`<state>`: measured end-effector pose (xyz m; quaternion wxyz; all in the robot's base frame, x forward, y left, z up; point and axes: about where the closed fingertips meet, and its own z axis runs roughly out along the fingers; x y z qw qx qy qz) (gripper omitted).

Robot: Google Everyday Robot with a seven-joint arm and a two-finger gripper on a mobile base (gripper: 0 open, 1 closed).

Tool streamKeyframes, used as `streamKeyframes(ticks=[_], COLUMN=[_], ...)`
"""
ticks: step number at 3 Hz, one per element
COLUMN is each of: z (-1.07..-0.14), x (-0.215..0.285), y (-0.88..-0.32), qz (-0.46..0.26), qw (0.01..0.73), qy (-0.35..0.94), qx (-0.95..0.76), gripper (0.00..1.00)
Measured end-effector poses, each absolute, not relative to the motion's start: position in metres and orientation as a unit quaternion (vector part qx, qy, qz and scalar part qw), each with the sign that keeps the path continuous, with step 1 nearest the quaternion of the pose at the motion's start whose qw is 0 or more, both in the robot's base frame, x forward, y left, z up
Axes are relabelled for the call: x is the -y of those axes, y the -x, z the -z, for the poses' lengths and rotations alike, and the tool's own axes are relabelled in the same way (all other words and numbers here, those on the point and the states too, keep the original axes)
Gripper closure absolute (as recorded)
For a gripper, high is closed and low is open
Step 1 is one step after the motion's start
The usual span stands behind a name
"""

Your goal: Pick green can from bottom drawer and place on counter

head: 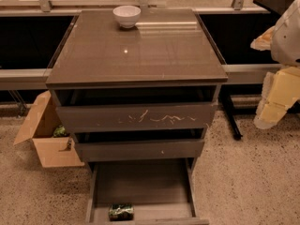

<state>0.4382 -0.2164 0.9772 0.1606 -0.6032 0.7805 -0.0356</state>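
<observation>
The green can (121,212) lies on its side on the flat floor of the open bottom drawer (140,182), close to the drawer's front, left of middle. The counter (136,50) is the glossy grey-brown top of the cabinet. My gripper (276,95), white and pale yellow, hangs at the right edge of the view, higher than the counter, well right of the cabinet and far above the can. It holds nothing that I can see.
A white bowl (126,15) stands at the back of the counter. The two upper drawers are slightly open; the top one has a white-scratched front (154,118). An open cardboard box (47,139) sits on the floor at the left. A black table leg (232,116) stands at the right.
</observation>
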Motion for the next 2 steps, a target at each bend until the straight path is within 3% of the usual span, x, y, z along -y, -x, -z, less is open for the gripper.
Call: streamKeyframes(ticks=[2], z=[-0.948], x=[0.205], y=[-0.444], qz=[0.009], qw=[0.171], qy=[0.603], qx=[-0.779], gripper=[0.00])
